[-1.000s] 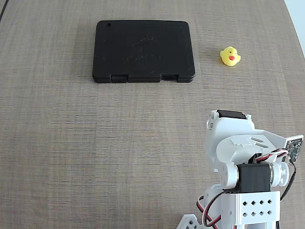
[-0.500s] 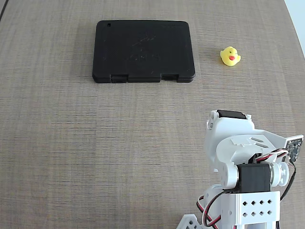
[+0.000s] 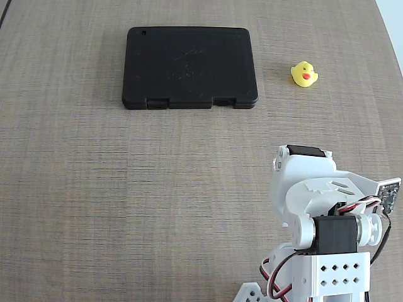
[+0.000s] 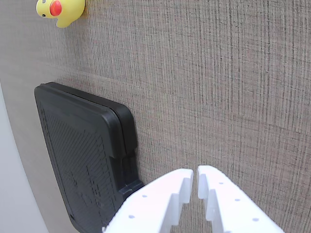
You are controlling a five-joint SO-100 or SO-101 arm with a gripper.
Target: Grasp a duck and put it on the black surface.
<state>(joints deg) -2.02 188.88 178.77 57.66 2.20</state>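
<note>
The tiny yellow duck with a red beak stands on the table at the upper right of the fixed view, to the right of the black surface and apart from it. The wrist view has the duck at the top left corner and the black surface along the left side. My gripper enters the wrist view from the bottom, its two white fingers nearly touching and holding nothing, above bare table. It is far from the duck. In the fixed view the folded arm hides the fingers.
A wood-grain table fills both views. The arm's white base with black servos and wires sits at the bottom right of the fixed view. A pale strip beyond the table edge shows at the top right.
</note>
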